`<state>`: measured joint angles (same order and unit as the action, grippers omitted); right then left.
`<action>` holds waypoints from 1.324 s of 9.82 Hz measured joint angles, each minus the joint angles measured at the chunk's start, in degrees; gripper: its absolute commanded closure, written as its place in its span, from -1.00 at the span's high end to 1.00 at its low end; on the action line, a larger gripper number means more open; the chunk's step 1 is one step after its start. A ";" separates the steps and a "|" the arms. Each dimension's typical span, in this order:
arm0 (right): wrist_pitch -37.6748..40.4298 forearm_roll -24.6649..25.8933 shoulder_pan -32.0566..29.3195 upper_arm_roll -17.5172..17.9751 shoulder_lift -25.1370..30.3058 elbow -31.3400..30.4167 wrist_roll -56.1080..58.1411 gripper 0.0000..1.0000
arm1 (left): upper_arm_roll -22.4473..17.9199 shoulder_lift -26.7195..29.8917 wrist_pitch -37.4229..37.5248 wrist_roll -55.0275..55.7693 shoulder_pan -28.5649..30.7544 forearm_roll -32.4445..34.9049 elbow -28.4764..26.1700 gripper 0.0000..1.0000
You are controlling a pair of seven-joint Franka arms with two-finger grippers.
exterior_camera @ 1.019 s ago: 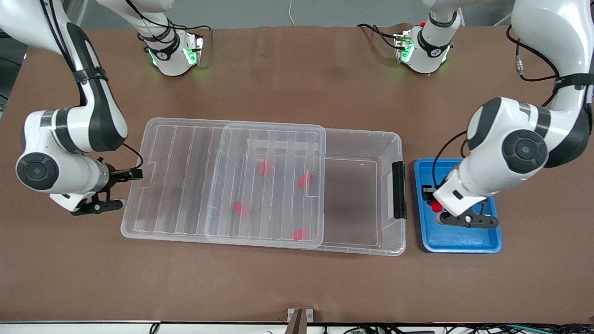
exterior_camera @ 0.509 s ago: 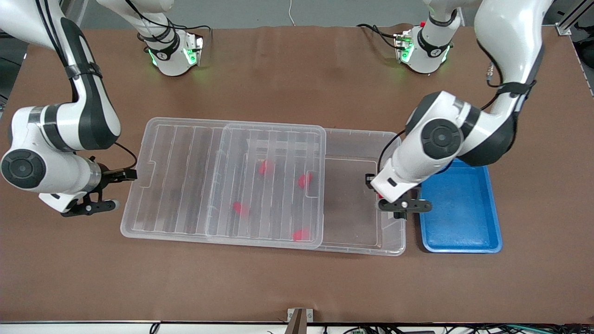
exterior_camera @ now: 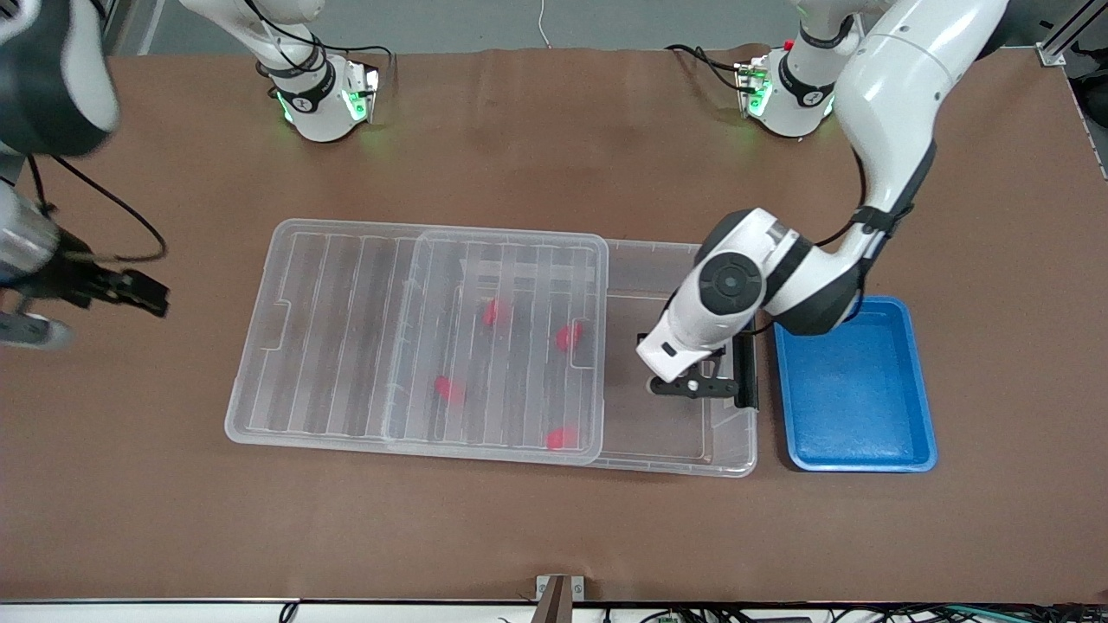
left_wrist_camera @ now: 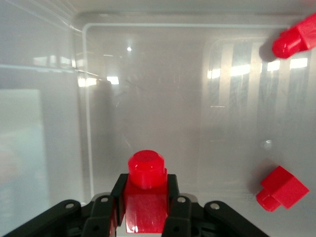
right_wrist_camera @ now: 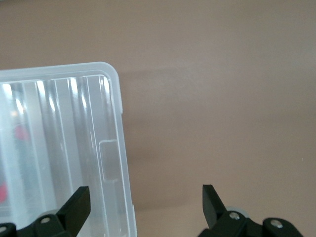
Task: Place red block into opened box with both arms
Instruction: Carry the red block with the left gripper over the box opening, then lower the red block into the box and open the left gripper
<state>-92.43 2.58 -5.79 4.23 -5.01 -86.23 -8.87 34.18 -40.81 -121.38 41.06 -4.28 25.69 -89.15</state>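
Left gripper (left_wrist_camera: 146, 217) clamps red block (left_wrist_camera: 145, 192) — over the box (left_wrist_camera: 148, 98).

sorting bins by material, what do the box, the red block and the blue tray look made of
Box: clear, glossy plastic by the look; the table shows through its walls.
Red block, held in the left gripper: likely hard molded plastic, smooth with a faint sheen.
Blue tray: opaque blue, probably plastic, with a duller finish.

Carried the red block (left_wrist_camera: 145, 197), pinched in the left gripper (exterior_camera: 690, 383), off the blue tray (exterior_camera: 917, 454), across the black handle (exterior_camera: 743, 381) and over the uncovered end of the box (exterior_camera: 723, 260). Pulled the right gripper (exterior_camera: 130, 292), fingers spread, away from the lid (exterior_camera: 286, 346) edge toward the right arm's end of the table (exterior_camera: 554, 130).
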 measured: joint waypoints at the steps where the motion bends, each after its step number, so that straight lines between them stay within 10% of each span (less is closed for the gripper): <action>1: 2.75 -1.60 0.93 -3.00 2.56 0.00 0.32 1.00 | -0.06 -0.87 -2.93 1.15 -0.22 1.37 -1.88 -0.99; 5: 9.87 -1.98 1.79 -6.38 4.95 2.53 0.19 1.00 | -0.38 -5.93 -8.13 1.60 0.32 4.64 -4.02 -0.82; 6: 9.74 -1.98 1.79 -6.66 4.55 2.52 0.22 1.00 | -0.40 -6.77 -8.48 1.59 0.52 4.79 -3.98 -0.26; 7: 9.31 -1.98 1.94 -6.66 4.18 2.51 0.22 1.00 | -0.32 -6.74 -8.52 1.56 0.72 4.81 -3.73 0.99; 13: 7.55 -1.98 2.62 -6.65 3.87 2.47 0.22 1.00 | 2.95 0.23 2.69 1.62 1.99 4.69 2.15 1.00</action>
<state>-84.88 0.60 -3.17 -2.42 -1.15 -83.75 -8.65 37.12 -40.58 -118.69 42.69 -2.29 30.38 -87.01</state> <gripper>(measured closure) 0.000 0.000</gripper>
